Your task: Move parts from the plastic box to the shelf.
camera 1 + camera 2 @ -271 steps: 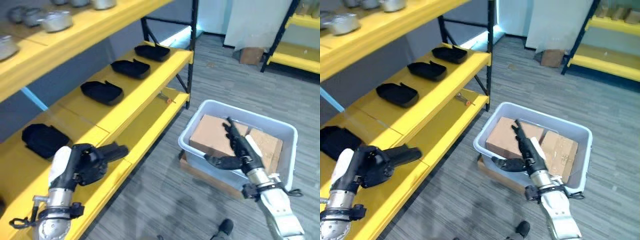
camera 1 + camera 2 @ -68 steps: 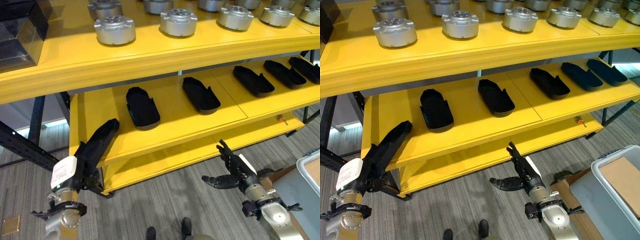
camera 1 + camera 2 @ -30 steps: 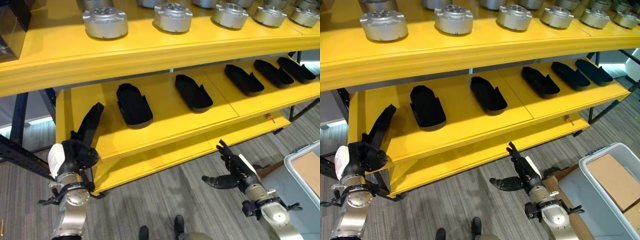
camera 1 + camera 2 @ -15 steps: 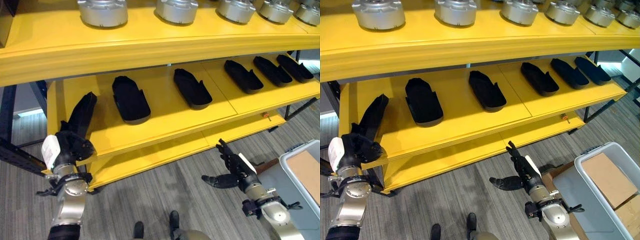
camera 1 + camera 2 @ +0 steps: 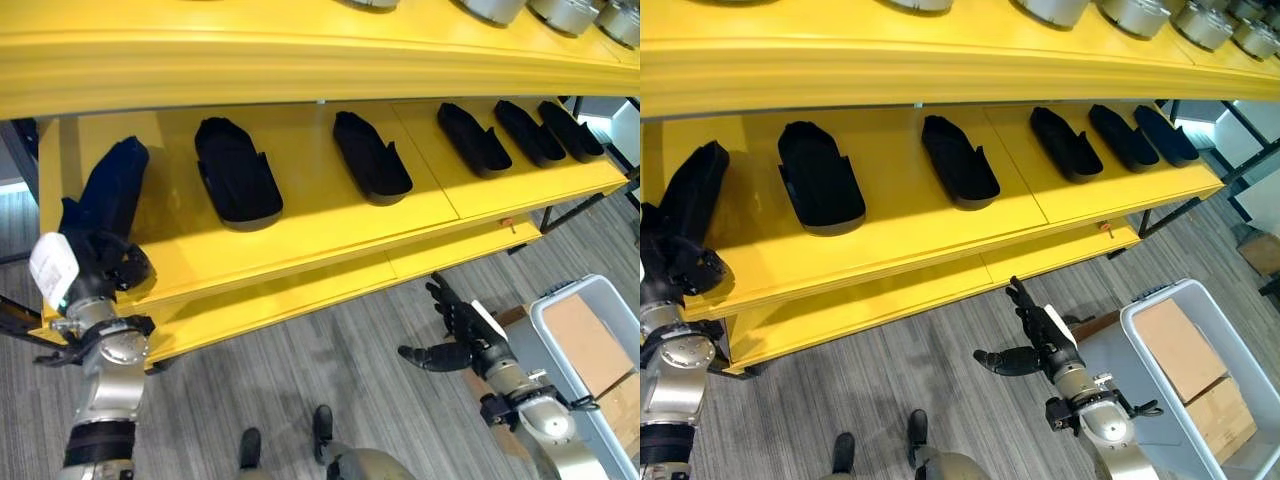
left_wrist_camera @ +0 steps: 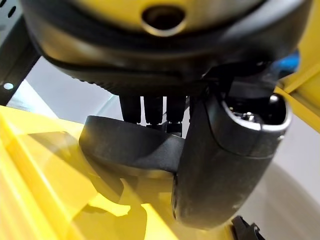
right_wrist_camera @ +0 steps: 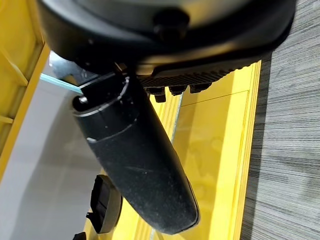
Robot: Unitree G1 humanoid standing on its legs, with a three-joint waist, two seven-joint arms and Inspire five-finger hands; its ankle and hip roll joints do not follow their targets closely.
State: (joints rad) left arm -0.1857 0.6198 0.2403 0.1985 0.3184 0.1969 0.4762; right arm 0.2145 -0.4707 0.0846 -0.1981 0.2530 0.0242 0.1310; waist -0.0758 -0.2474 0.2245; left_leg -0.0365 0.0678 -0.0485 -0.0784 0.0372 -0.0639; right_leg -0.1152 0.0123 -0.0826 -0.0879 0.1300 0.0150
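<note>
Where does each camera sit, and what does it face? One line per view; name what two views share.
Left eye: head, down at the yellow shelf; left hand grips a black part.
Right eye: same scene; right hand, plastic box.
Left wrist: left hand on the part.
Right wrist: thumb before shelf.
Shared: both eyes show both hands.

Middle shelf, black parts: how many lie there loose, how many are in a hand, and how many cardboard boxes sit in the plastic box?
Black parts lying loose on the middle shelf: 5
Black part held by the left hand, at the shelf's left end: 1
Cardboard boxes in the plastic box: 2
Total: 8
</note>
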